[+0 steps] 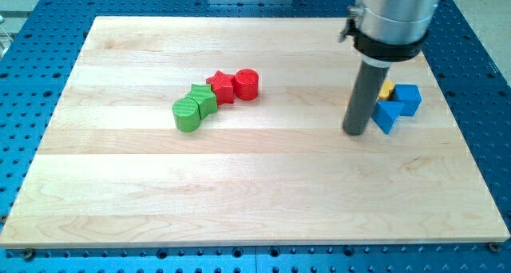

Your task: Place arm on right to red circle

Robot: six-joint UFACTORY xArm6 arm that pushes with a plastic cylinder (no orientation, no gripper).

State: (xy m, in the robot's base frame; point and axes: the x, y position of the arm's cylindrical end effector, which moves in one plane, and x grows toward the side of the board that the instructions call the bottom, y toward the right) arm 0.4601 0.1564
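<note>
The red circle (247, 84) stands on the wooden board left of centre, touching a red star (223, 87) on its left. My tip (354, 132) rests on the board well to the right of the red circle, with a wide stretch of bare wood between them. The rod rises from the tip to the arm's grey body at the view's top right. The tip sits just left of a blue triangle (387, 116).
A green star (203, 99) and a green circle (187, 115) continue the row down-left of the red star. A blue cube (408, 99) and a yellow block (386, 90), mostly hidden, sit right of the rod. The wooden board (239, 193) lies on a blue perforated table.
</note>
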